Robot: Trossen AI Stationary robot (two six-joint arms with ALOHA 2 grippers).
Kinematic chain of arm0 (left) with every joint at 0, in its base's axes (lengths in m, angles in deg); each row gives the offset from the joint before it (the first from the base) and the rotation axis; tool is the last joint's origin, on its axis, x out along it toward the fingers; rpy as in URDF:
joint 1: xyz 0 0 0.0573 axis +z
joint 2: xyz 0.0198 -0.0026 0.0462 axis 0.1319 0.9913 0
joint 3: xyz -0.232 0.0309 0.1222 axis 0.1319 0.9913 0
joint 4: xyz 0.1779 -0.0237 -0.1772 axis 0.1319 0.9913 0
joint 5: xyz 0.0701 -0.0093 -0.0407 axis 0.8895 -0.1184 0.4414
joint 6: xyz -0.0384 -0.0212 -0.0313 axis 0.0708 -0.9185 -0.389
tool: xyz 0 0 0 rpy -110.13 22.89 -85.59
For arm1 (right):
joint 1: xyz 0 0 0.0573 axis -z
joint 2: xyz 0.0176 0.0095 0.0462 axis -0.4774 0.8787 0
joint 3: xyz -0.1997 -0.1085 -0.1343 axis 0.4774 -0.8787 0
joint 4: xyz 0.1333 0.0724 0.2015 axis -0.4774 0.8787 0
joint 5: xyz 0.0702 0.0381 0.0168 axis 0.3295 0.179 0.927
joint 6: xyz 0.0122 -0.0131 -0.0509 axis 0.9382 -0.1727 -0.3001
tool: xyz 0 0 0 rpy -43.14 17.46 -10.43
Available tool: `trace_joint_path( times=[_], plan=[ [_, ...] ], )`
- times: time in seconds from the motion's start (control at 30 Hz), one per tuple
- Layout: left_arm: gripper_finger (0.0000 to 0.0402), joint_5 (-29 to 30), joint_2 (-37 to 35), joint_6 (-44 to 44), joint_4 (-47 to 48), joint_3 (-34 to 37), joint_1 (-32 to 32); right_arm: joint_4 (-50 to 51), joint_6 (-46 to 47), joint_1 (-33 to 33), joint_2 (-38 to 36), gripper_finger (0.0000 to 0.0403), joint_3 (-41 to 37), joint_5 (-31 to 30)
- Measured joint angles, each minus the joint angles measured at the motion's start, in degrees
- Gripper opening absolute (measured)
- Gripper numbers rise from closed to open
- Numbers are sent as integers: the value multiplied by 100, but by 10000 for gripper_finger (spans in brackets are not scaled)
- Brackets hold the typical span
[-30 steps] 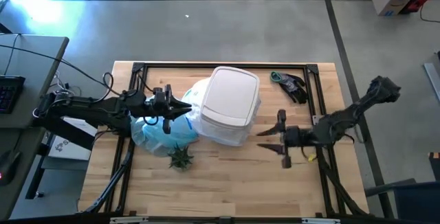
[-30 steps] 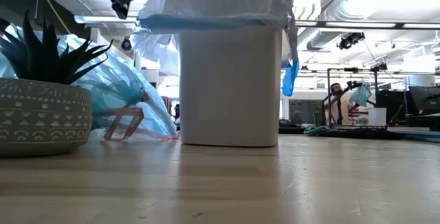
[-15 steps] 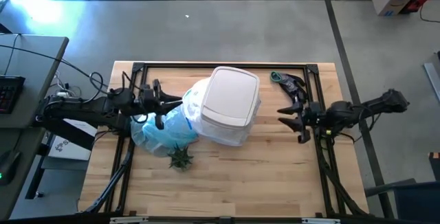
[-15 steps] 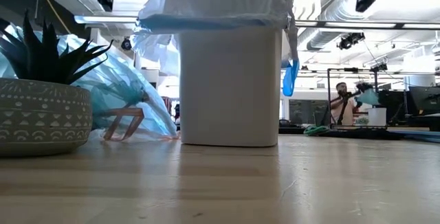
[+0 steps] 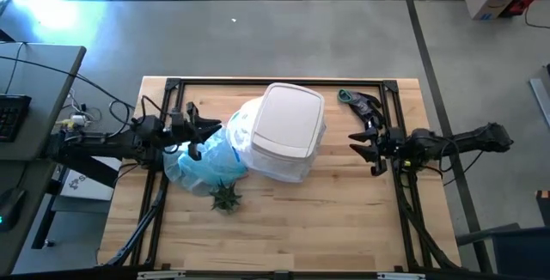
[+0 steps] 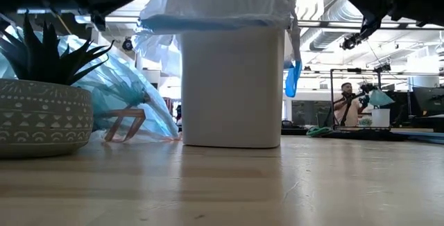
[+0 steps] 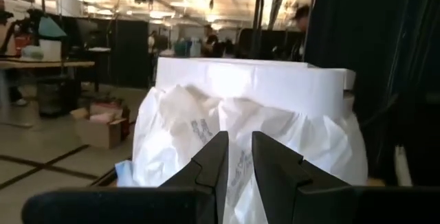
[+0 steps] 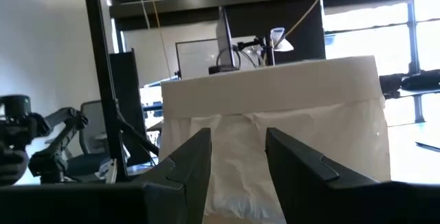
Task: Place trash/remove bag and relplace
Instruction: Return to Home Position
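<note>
White bin (image 5: 288, 143): lid (image 5: 290, 112) on, mid-table (image 5: 344, 228).
Light-blue bag (image 5: 199, 164): slumped on the table against the bin's left side, near the potted plant (image 5: 226, 197).
Left gripper (image 5: 206, 138): fingers nearly shut, empty, over the bag's edge.
Right gripper (image 5: 359, 151): fingers parted, empty, right of the bin and apart from it.

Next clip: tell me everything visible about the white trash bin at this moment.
The white bin stands upright near the middle of the wooden table. It looks like smooth hard plastic, straight-walled, its rounded lid closed on top. A pale crinkly liner bulges out beneath the lid and drapes over the upper walls, blue-edged. The light-blue bag lies against it on the left arm's side. The left tool and right tool hang clear of it.
</note>
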Motion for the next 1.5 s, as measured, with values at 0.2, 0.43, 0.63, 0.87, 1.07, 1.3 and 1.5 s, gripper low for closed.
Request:
trace_joint_path(
  times=[0.2, 0.43, 0.63, 0.87, 1.07, 1.3, 1.5],
  plan=[
    [48, -359, -182, -236, -762, 710, 265, 113, -10, -2, 0, 128, 0, -15],
    [48, -421, -177, -398, -945, 1212, 421, 248, -61, -2, 0, 128, 0, -44],
    [48, -522, -173, -374, -1209, 1393, 521, 416, -73, 74, -2, 128, 0, -264],
    [48, -673, -173, -308, -1255, 1393, 814, 514, 0, 504, -4, 128, 0, 46],
    [48, -1167, -173, -488, -1246, 1393, 985, 799, 106, 903, -4, 128, 0, 209],
    [48, -1454, -173, -544, -1019, 1388, 1095, 790, 241, 1139, -7, 128, -182, 341],
    [48, -1466, -177, -617, -899, 1388, 1095, 1093, 656, 1464, 22, 128, -328, 109]
  ],
)
